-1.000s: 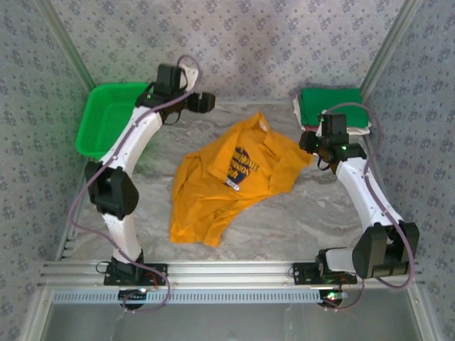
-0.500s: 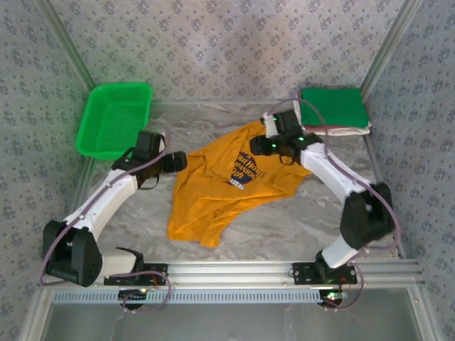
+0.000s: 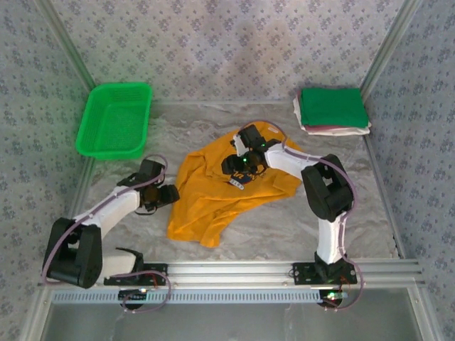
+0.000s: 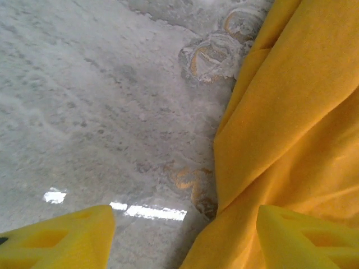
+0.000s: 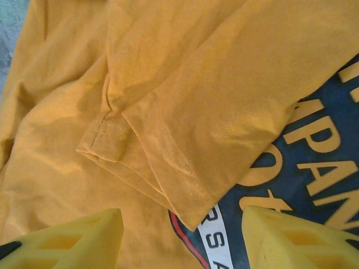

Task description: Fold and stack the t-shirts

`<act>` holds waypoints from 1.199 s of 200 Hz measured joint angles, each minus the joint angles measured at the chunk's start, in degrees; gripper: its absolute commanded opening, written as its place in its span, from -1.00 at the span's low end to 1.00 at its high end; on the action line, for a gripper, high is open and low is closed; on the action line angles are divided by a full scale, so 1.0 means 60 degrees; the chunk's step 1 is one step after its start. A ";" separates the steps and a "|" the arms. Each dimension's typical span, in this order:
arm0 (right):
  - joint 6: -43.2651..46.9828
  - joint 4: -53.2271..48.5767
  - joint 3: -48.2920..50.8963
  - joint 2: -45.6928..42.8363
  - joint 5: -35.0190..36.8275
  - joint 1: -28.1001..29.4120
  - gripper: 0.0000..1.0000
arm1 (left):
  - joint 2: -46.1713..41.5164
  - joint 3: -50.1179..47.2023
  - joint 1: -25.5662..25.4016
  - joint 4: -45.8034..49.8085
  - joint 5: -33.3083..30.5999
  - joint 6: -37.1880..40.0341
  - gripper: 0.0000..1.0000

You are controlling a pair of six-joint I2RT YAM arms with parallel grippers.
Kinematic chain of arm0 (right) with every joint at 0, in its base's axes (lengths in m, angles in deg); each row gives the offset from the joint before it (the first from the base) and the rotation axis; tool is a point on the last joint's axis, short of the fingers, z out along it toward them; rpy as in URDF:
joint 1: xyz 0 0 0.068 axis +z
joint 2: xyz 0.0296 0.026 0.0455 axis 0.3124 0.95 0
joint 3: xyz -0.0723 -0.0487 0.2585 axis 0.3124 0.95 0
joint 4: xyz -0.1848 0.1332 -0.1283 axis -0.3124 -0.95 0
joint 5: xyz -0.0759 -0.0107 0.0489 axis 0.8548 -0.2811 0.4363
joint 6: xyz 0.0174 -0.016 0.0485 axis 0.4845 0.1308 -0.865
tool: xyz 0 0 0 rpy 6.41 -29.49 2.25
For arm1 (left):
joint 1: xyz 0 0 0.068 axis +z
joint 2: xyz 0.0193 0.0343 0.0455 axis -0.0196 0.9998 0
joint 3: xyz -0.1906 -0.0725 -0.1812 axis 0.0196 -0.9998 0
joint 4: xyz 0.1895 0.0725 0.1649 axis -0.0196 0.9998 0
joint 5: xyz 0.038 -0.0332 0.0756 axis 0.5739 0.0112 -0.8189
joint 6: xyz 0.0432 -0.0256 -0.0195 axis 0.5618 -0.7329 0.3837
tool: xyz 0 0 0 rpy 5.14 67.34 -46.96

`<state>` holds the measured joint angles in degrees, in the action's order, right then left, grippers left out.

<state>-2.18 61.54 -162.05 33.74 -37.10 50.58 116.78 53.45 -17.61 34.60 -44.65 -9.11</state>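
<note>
Looking from above, we saw the tee (image 3: pixel 206 206) crumpled on the table (image 3: pixel 298 217), while wrist views showed parted, empty jaws: left gripper (image 4: pixel 182 227) at its edge, right gripper (image 5: pixel 179 224) over its stitched hem.

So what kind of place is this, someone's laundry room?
Most likely a robotics test cell, not a laundry: a left arm and right arm bolted to a metal rail, patterned walls closing in the table, and an orange t-shirt lying between them.
</note>
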 measured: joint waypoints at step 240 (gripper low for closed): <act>-0.0557 0.0867 -0.0969 0.0087 0.0204 -0.0237 -0.28 | -0.0419 0.0168 0.0812 -0.1173 -0.0510 0.0783 -1.00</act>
<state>-5.52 66.74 -167.87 34.26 -35.88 49.16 114.26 54.46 -12.74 27.56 -47.71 -4.41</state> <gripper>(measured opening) 0.320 0.041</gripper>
